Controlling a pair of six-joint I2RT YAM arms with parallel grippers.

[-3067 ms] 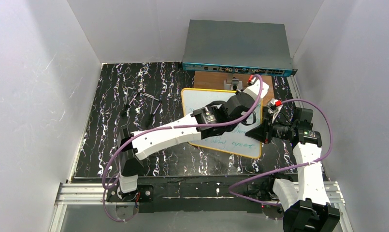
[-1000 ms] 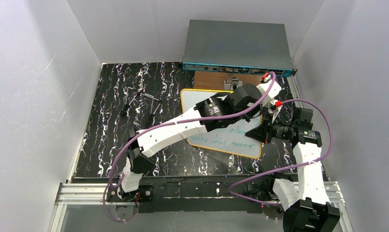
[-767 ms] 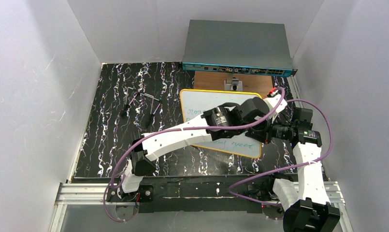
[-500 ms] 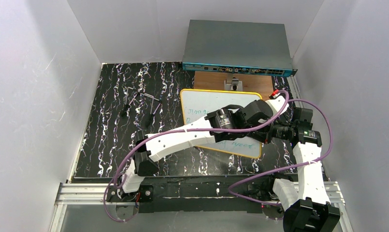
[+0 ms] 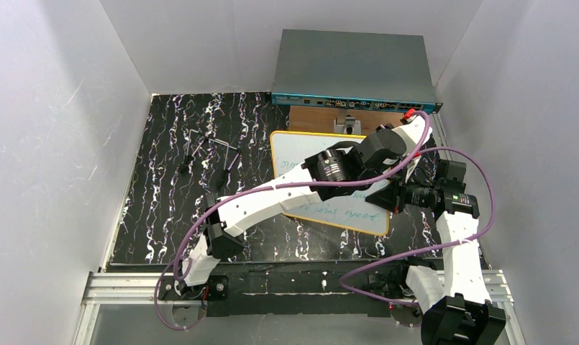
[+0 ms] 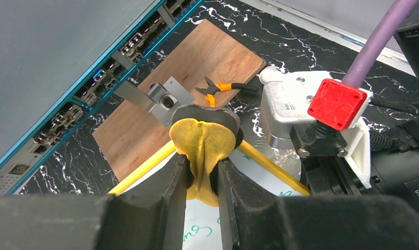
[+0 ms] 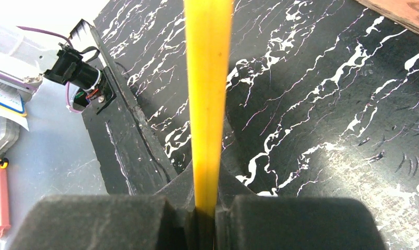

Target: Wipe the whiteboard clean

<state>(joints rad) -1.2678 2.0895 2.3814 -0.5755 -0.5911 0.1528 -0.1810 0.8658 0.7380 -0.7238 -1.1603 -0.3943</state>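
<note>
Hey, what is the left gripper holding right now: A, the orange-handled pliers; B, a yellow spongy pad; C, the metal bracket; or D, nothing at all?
B: in the left wrist view the left gripper pinches a yellow pad between its fingers, by the rim of the whiteboard.

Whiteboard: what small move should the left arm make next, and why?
Probably drag the yellow sponge held in the left fingers toward the near edge. It sits at the whiteboard's far right corner, green writing shows lower down, and the right fingers clamp the rim.
</note>
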